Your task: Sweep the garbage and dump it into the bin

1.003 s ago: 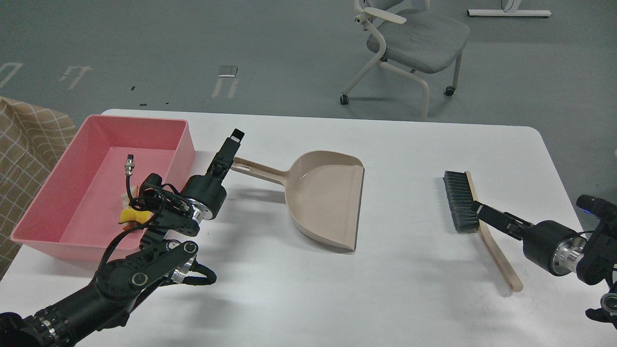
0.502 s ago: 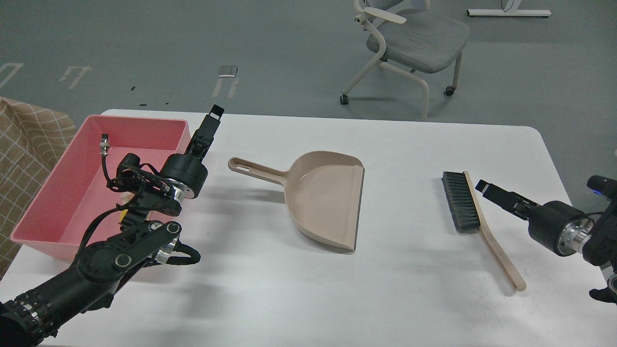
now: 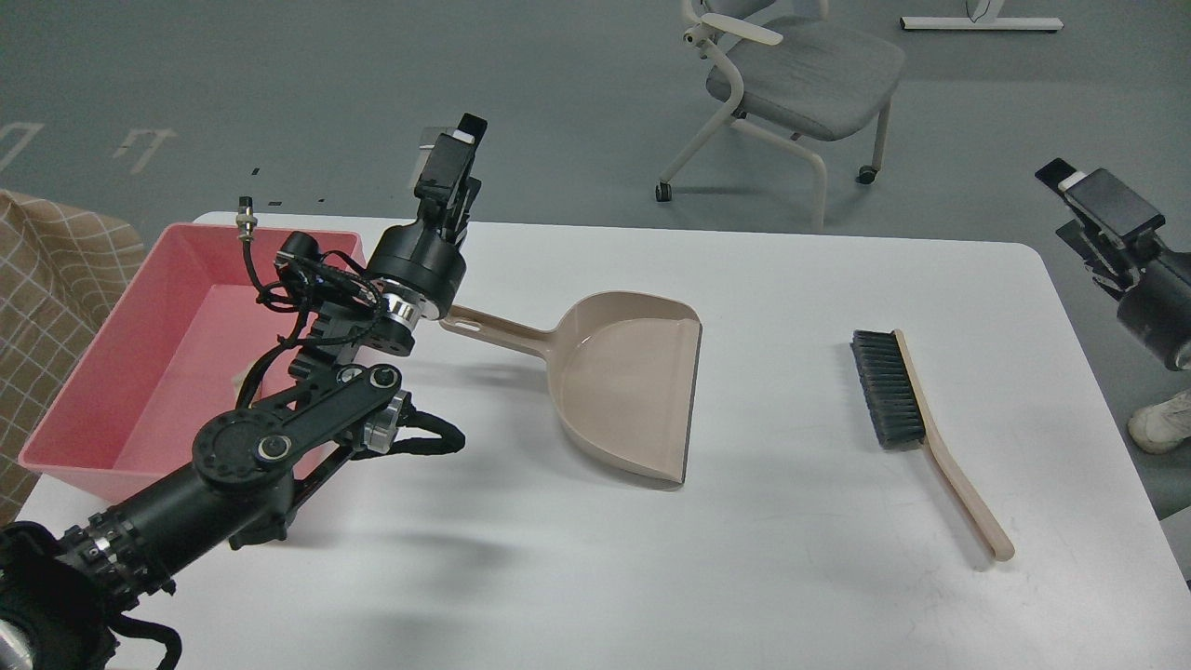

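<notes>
The left gripper [image 3: 453, 158] is hanging in the air above the table's [image 3: 791, 577] far edge, holding nothing; whether its 2 fingers are apart, I cannot tell. Below it and toward its left, the pink bin [image 3: 84, 372] is sitting, and the arm is hiding most of what lies inside. The beige dustpan [image 3: 619, 386] is lying just below and right of it. The right gripper [image 3: 1084, 191] is hanging beyond the table's right edge, empty, its jaw state unclear, with the hand brush [image 3: 907, 409] lying well below and left of it.
</notes>
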`<action>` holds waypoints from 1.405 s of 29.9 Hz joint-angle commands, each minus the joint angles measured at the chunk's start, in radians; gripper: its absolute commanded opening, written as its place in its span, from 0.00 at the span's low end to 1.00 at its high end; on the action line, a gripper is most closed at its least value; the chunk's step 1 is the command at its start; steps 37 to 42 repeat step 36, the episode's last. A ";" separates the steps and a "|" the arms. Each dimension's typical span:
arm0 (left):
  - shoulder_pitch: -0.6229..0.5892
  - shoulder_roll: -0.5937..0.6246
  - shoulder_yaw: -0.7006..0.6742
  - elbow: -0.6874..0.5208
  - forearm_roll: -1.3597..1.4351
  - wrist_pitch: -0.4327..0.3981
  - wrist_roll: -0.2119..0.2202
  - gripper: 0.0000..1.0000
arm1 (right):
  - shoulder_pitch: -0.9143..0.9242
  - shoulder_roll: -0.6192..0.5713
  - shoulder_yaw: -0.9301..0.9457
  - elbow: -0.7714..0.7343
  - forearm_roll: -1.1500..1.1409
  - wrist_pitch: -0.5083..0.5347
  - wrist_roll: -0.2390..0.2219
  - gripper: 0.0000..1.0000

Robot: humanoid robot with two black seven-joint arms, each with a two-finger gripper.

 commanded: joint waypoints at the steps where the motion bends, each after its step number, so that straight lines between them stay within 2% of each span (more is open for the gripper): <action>1: -0.034 -0.005 -0.005 -0.060 -0.089 -0.152 0.013 0.99 | 0.011 0.070 0.047 0.004 0.139 0.000 0.001 0.97; 6: -0.117 -0.021 -0.080 -0.039 -0.298 -0.245 0.043 0.99 | 0.046 0.095 0.050 0.010 0.259 0.000 0.001 0.97; 9: -0.141 -0.022 -0.128 -0.033 -0.368 -0.339 0.045 0.99 | 0.077 0.118 0.055 0.009 0.287 0.000 0.000 0.97; 13: -0.137 -0.031 -0.154 -0.034 -0.378 -0.498 0.045 0.99 | 0.107 0.213 0.055 0.010 0.316 0.000 -0.001 0.99; 17: -0.133 -0.030 -0.200 -0.033 -0.379 -0.584 0.045 0.99 | 0.132 0.294 0.055 0.024 0.317 0.000 -0.001 0.99; 19: -0.113 -0.037 -0.273 -0.036 -0.384 -0.644 0.045 0.99 | 0.152 0.348 0.055 0.044 0.322 0.000 -0.001 0.99; 24: -0.004 -0.087 -0.351 -0.076 -0.390 -0.643 0.047 0.99 | 0.192 0.353 0.038 0.093 0.322 0.000 -0.005 0.99; 30: 0.091 -0.111 -0.384 -0.083 -0.382 -0.649 0.043 0.99 | 0.235 0.353 -0.044 0.109 0.319 0.000 -0.014 0.99; 42: 0.132 -0.102 -0.407 -0.082 -0.378 -0.675 0.034 0.99 | 0.270 0.353 -0.057 0.105 0.314 0.000 -0.013 1.00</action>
